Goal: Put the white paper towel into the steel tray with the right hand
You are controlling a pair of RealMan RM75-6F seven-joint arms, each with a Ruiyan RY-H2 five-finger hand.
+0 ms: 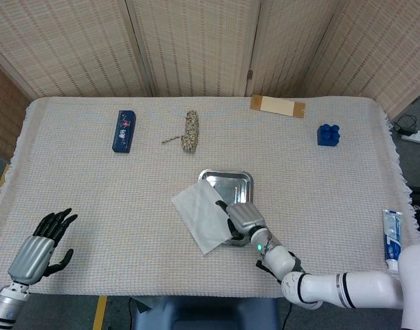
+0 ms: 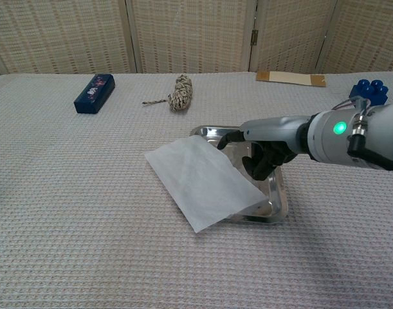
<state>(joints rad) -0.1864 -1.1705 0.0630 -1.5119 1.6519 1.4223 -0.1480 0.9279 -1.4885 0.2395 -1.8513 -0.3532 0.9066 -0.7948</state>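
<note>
Right hand (image 2: 264, 154), held above the steel tray (image 2: 278, 196) with its palm turned inward and its dark fingers (image 2: 256, 164) curled downward toward the tray floor; whether they pinch the white paper towel (image 2: 199, 180) cannot be told from either view. The towel lies just to the hand's left as an open, flat sheet: its nearer edge drapes over the tray's left rim and covers part of the tray floor, while the smaller part sticks out over the woven table cover (image 1: 93, 199) outside the tray. Judged from this layout, the task is partly advanced: the towel overlaps the tray but is not contained by it. Remaining, by estimate, are securing the sheet and drawing it fully inside the rim. Left hand (image 1: 38, 249), well apart at the table's near edge, fingers spread, holding nothing.
</note>
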